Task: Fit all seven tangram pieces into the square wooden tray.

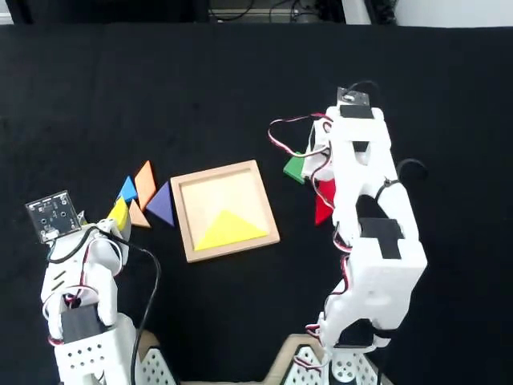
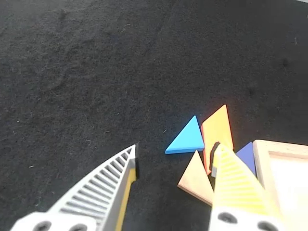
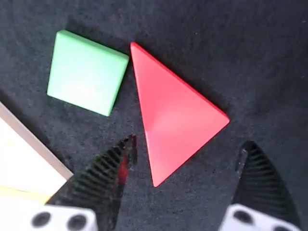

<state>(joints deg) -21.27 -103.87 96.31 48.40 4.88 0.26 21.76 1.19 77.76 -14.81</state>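
The square wooden tray (image 1: 189, 233) lies mid-table with a large yellow triangle (image 1: 228, 228) inside it. To its left are a blue triangle (image 2: 186, 138), an orange parallelogram (image 2: 217, 127), a tan triangle (image 2: 196, 179) and an indigo triangle (image 1: 162, 204). My left gripper (image 2: 175, 150) is open just short of this cluster, and its yellow finger (image 2: 236, 180) overlaps the tan and orange pieces. To the tray's right lie a green square (image 3: 86, 72) and a red triangle (image 3: 173, 120). My right gripper (image 3: 188, 146) is open, its fingers either side of the red triangle's corner.
The tray's corner (image 3: 24, 154) is close beside the green square. A black cloth covers the table, with bare room toward the back and left. In the high view the right arm (image 1: 365, 200) hides part of the red triangle (image 1: 324, 202).
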